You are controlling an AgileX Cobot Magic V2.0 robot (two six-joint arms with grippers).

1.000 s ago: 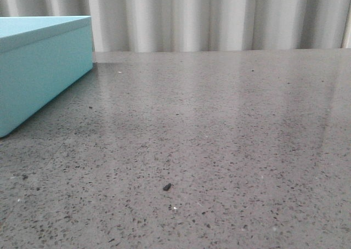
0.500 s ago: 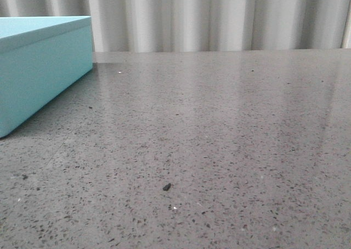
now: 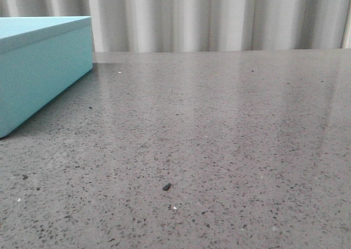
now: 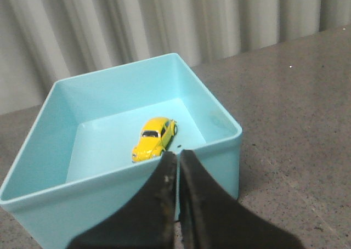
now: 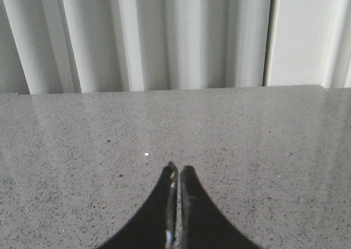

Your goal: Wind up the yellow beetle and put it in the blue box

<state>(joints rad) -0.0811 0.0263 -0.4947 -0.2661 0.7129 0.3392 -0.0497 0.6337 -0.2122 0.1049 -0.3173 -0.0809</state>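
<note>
The yellow beetle (image 4: pixel 154 139) sits on its wheels on the floor of the open blue box (image 4: pixel 219 150), touching no wall, its long axis skewed to the walls, nose toward the near wall. The left end effector (image 4: pixel 177 157) hangs in front of that near wall, fingers together and empty. The right end effector (image 5: pixel 177 172), also pressed together, hovers over the speckled grey bench (image 5: pixel 274 150).

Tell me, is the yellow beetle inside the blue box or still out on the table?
Inside. The yellow beetle sits upright on its wheels on the floor of the blue box, apart from the walls.
</note>
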